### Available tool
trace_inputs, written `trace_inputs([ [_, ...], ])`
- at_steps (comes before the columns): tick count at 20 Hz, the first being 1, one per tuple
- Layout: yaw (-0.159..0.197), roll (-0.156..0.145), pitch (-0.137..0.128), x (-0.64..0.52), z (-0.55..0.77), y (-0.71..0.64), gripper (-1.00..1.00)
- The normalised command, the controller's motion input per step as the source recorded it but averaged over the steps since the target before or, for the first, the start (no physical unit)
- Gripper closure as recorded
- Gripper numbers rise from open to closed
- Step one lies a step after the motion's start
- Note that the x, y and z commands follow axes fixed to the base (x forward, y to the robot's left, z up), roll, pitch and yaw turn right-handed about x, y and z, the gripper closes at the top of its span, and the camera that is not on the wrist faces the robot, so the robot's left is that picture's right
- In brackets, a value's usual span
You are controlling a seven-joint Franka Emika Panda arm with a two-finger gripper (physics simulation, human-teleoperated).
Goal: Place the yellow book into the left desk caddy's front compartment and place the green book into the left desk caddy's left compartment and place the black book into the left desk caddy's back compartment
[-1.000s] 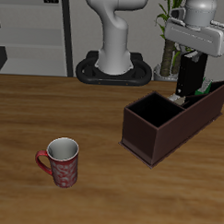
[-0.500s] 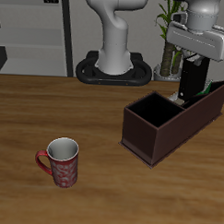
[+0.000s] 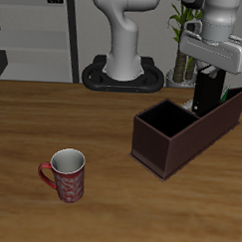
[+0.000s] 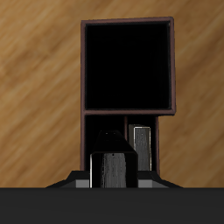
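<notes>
Claw holding the black book above the left desk caddy.

In the exterior view, the claw (image 3: 208,77) hangs at the upper right of the frame, clamped on the black book (image 3: 207,94), which stands upright with its lower end just over the far end of the left desk caddy (image 3: 177,145). The caddy lies on the wooden counter (image 3: 109,202) at the right of the frame, its large square section open and dark at the end nearer the frame's centre. A sliver of the green book (image 3: 225,95) shows just beside the black book, at the caddy's far end. The wrist view shows a pale grey slab upright in one narrow section; I cannot tell which book it is. A red patterned mug (image 3: 67,174) stands well apart, at the lower left.
</notes>
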Motion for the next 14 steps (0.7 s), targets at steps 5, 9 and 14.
trace_inputs([
  [5, 0.013, -0.001, 0.030, 0.13, -0.17, -0.01, 1.00],
  [9, 0.005, 0.004, 0.061, 0.12, -0.33, 0.01, 1.00],
  [14, 0.006, -0.019, 0.040, 0.09, -0.24, -0.10, 1.00],
])
